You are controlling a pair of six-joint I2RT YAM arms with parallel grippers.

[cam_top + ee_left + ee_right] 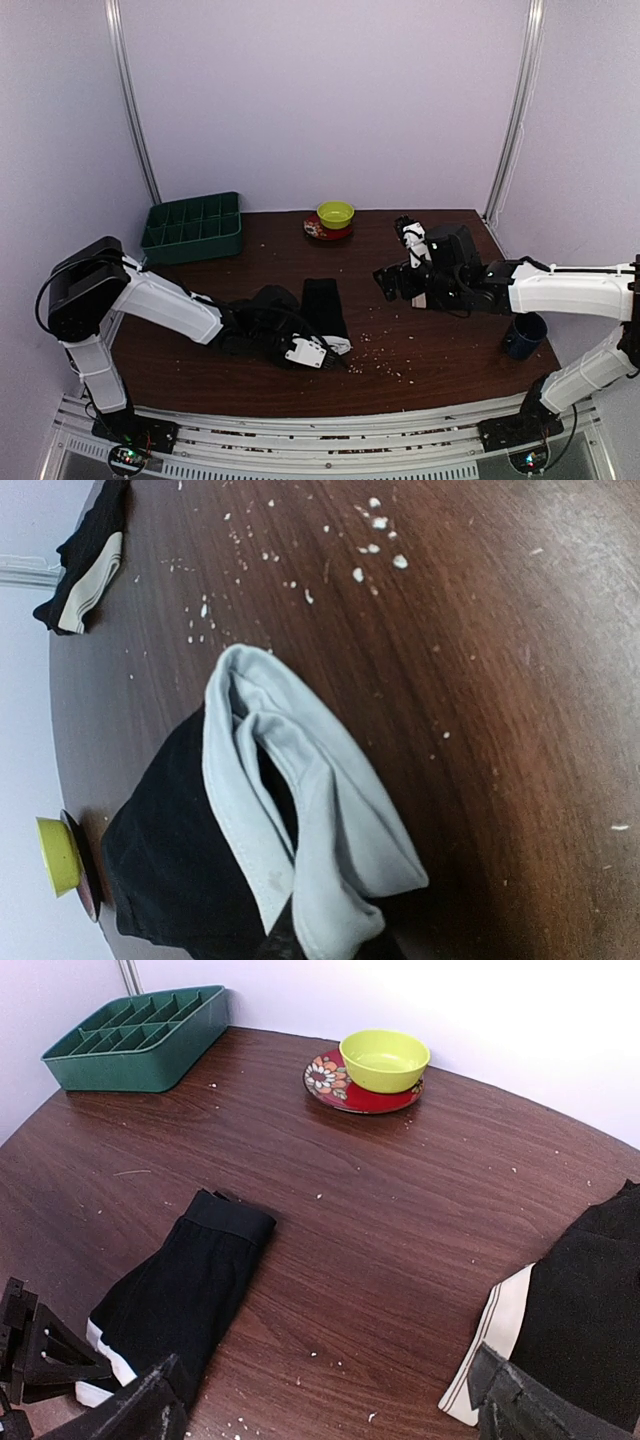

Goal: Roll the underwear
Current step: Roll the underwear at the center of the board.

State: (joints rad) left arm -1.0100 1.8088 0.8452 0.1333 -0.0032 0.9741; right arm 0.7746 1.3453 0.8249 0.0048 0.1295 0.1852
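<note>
Item: plain underwear [324, 300], long axis toward frame top, white band [300, 810] lowest, pinched in left claw [328, 352]; right claw [325, 1410] spread wide, farther off.

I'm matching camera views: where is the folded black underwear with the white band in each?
Top external: folded underwear, centre.
Left wrist: underwear, lower middle, white band nearest.
Right wrist: underwear, lower left.
Shared landmark: yellow-green bowl, visible in all three.
</note>
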